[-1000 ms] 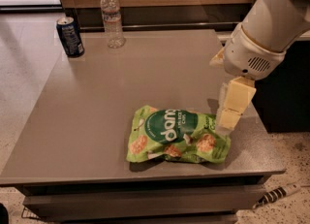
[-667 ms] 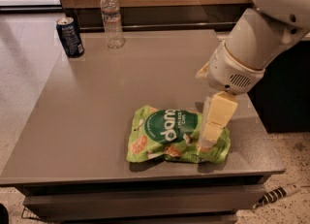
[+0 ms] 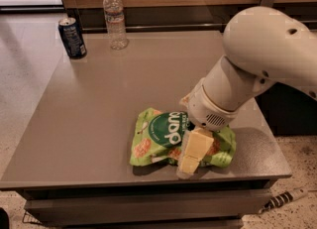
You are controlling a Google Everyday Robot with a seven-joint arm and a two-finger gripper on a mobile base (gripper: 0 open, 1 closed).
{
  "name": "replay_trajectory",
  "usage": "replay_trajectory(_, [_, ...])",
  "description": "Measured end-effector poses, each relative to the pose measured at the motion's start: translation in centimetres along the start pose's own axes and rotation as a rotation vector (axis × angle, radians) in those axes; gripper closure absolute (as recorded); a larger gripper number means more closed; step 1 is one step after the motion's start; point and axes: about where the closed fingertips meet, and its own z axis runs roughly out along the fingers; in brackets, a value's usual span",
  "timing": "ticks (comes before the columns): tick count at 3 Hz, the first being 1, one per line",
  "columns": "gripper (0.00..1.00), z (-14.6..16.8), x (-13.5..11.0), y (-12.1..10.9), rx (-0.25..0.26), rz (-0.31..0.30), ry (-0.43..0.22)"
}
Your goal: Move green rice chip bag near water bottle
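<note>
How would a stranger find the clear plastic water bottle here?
On the grey table, the gripper is at the crinkled lime-green chip bag near the front edge. At the far edge, the clear plastic bottle stands beside the dark blue can: taller, see-through, white-capped.

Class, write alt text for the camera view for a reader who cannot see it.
A robot's gripper is down over the right half of a green chip bag lying near the front edge of a grey table. At the back left stand a water bottle and, left of it, a blue soda can.
</note>
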Motion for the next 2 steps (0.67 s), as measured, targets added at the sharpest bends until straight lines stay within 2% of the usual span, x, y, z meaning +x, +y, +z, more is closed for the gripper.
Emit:
replay_trajectory(1, [0.16, 2.81, 0.70, 0.22, 0.009, 0.023, -0.033])
replay_trajectory(2, [0.40, 2.28, 0.45, 0.23, 0.010, 0.024, -0.034])
